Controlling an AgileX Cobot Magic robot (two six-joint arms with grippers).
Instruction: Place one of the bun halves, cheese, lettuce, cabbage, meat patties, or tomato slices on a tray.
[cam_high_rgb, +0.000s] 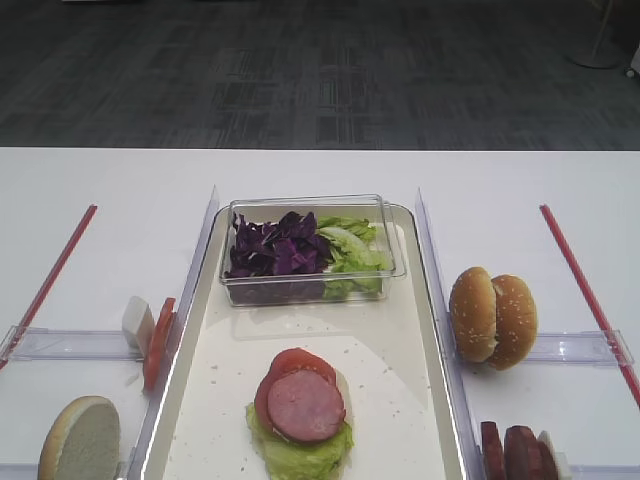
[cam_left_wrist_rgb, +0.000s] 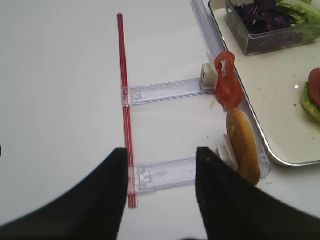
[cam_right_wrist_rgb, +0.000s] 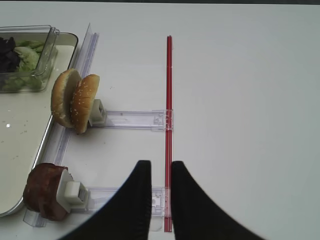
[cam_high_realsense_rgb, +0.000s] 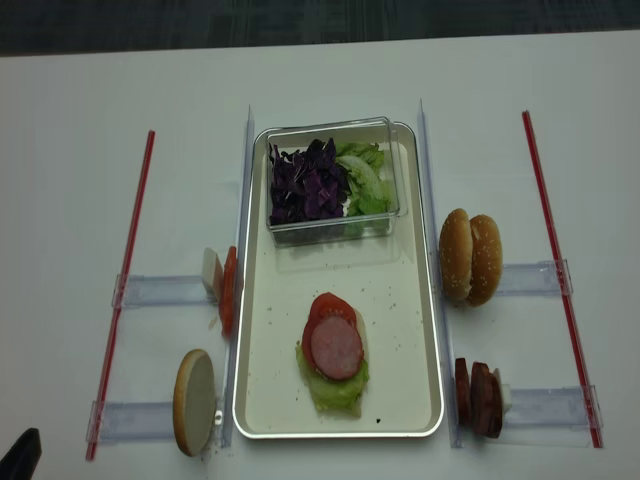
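On the cream tray (cam_high_rgb: 415, 330) lies a stack: lettuce (cam_high_rgb: 300, 455), a tomato slice (cam_high_rgb: 288, 365) and a meat patty (cam_high_rgb: 305, 405) on top. More lettuce (cam_high_rgb: 352, 250) and purple cabbage (cam_high_rgb: 275, 245) fill the clear box. Two bun halves (cam_right_wrist_rgb: 75, 102) stand on edge right of the tray, with meat patties (cam_right_wrist_rgb: 45, 192) nearer. Left of the tray stand a tomato slice (cam_left_wrist_rgb: 226, 85) and a bun half (cam_left_wrist_rgb: 243, 146). I cannot pick out the cheese. My right gripper (cam_right_wrist_rgb: 161, 167) hovers empty over the table, jaws a narrow gap apart. My left gripper (cam_left_wrist_rgb: 162, 155) is part open and empty.
Clear plastic rails (cam_right_wrist_rgb: 135, 119) with white end blocks hold the upright food on both sides. A red strip (cam_right_wrist_rgb: 169, 100) runs along the right of the table and another red strip (cam_left_wrist_rgb: 124, 80) along the left. Clear dividers (cam_high_rgb: 432, 260) flank the tray.
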